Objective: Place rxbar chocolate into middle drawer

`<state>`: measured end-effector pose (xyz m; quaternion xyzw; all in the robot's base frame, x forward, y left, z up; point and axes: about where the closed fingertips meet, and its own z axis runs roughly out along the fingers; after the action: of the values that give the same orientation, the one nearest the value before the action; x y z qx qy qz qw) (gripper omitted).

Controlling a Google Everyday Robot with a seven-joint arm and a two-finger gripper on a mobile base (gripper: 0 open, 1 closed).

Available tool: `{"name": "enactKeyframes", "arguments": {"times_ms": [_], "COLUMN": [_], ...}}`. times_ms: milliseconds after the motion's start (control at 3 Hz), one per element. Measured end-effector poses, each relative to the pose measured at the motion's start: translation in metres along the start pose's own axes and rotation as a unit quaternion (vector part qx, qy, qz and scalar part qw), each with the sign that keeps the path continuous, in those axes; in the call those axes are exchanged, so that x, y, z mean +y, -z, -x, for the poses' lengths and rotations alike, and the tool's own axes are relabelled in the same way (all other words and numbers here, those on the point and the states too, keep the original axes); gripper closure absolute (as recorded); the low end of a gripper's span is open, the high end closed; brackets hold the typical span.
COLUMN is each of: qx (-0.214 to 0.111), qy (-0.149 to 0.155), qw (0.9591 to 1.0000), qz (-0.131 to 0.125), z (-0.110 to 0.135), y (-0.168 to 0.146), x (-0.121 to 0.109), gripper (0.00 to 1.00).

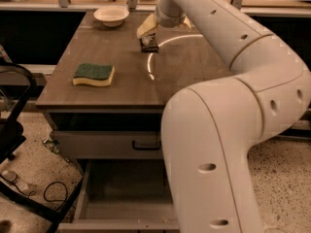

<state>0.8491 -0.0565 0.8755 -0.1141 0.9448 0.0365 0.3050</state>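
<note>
The rxbar chocolate [149, 44], a small dark bar, lies flat on the wooden table top [121, 76] towards its far middle. My gripper [147, 28] hangs just above and behind the bar, very close to its far end. The middle drawer [121, 193] is pulled open below the table front, and its grey tray floor is bare. My arm hides the drawer's right part.
A green-and-yellow sponge [94, 74] lies on the left of the table. A white bowl [111, 15] stands at the far left corner. A shut drawer front with a dark loop handle [146, 145] sits above the open drawer. A black chair frame [14, 144] and cables are at the left on the floor.
</note>
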Motion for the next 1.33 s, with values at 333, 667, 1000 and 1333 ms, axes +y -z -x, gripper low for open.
{"name": "enactKeyframes", "arguments": {"times_ms": [333,667,1000,1333], "qx": [0.025,0.037,0.041,0.047], "qy": [-0.010,-0.013,-0.004,0.010], "qw": [0.9995,0.9990,0.9991,0.9988], "qz": [-0.016,-0.022,-0.008,0.008], "z": [0.000,-0.001,-0.001,-0.002], "y": [-0.021,-0.031,-0.044,-0.056], "x": [0.009,0.014,0.025,0.040], "gripper": [0.00,0.00,0.00,0.00]}}
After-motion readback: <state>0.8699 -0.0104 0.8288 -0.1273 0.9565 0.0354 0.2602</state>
